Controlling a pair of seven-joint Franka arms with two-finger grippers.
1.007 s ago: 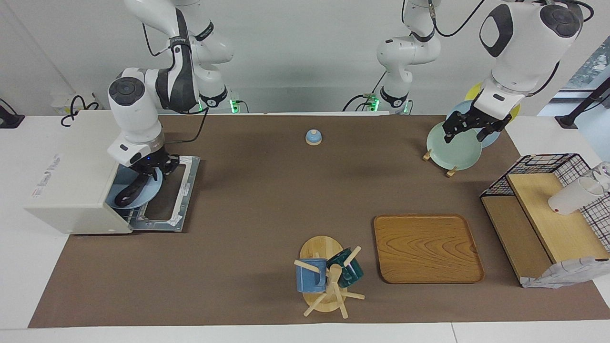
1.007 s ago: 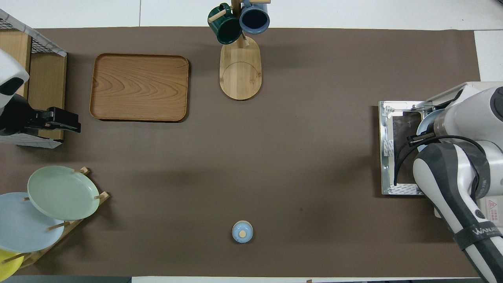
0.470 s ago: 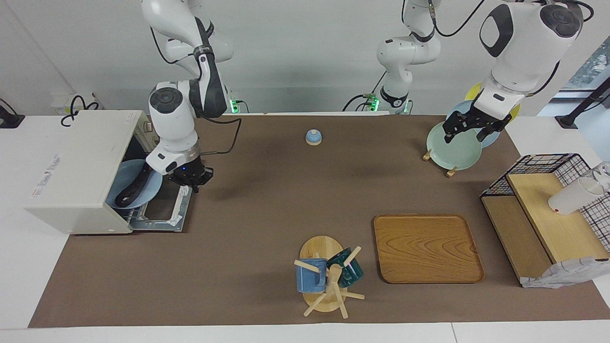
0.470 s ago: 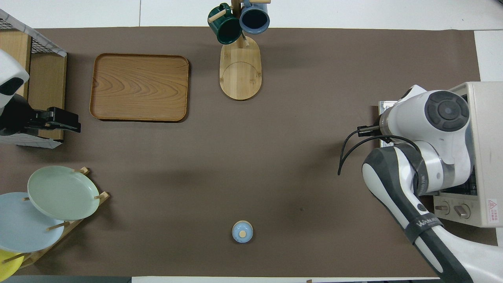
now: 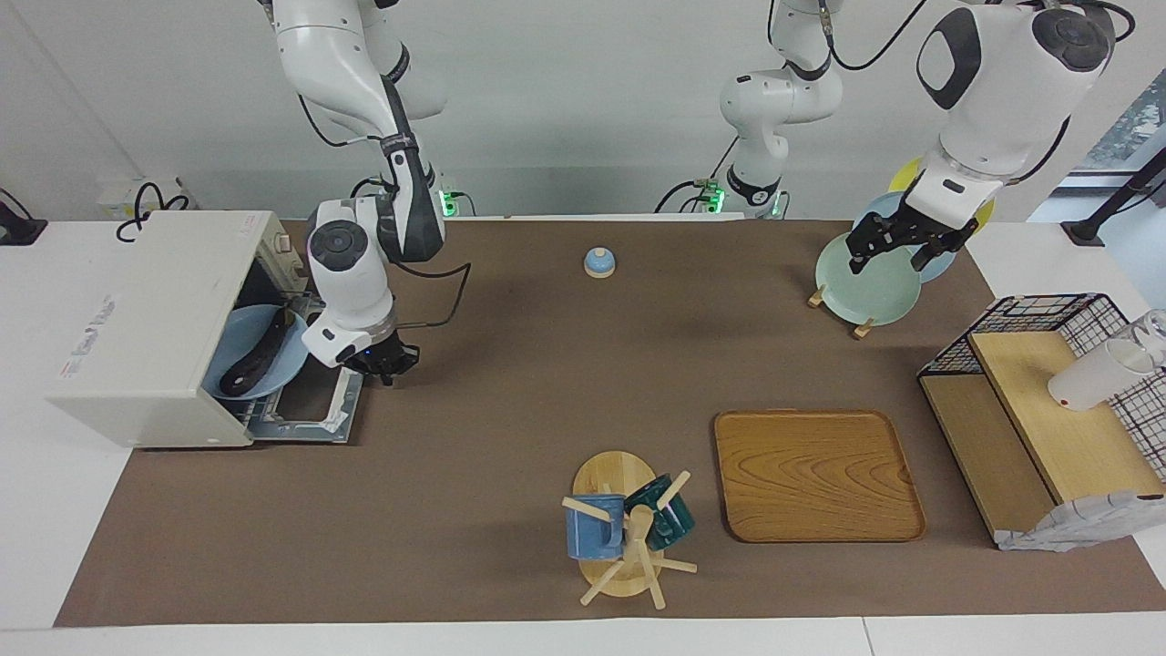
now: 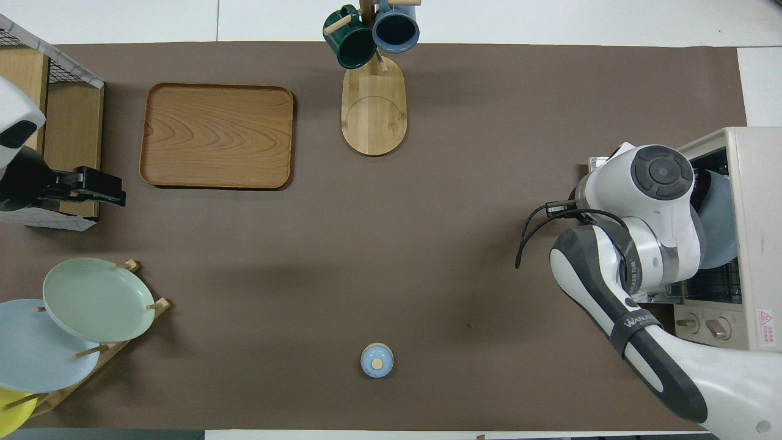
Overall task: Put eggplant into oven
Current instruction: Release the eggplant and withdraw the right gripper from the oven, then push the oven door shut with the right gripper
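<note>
Two tools in view. Right tool [image 5: 381, 366] hangs low over the brown mat at the outer edge of the oven's dropped door [image 5: 314, 401], pointing down; nothing between its fingers, but whether they are spread or closed cannot be told. In the overhead view this tool is hidden under its own wrist.

Oven [image 5: 146, 323] stands at the right arm's end of the tabletop [image 5: 510, 383], door open flat on the mat. Inside, a light blue plate [image 5: 239, 351] tilts out of the opening. Eggplant [image 5: 255, 353] lies on that plate, long and dark, running from about 1 o'clock to 7 o'clock across it in the facing view. Tool sits at roughly 3 o'clock from the eggplant, apart from it.

Left tool [image 5: 897, 248] hangs high up near the wire shelf at the left arm's end; arm waits, fingers spread apart, empty.

Elsewhere: small blue bell [image 5: 598, 262] near the robots at mid-tabletop; wooden tray [image 5: 815, 474] and mug tree [image 5: 629, 528] farther out; wire shelf [image 5: 1029, 401] at the left arm's end.
</note>
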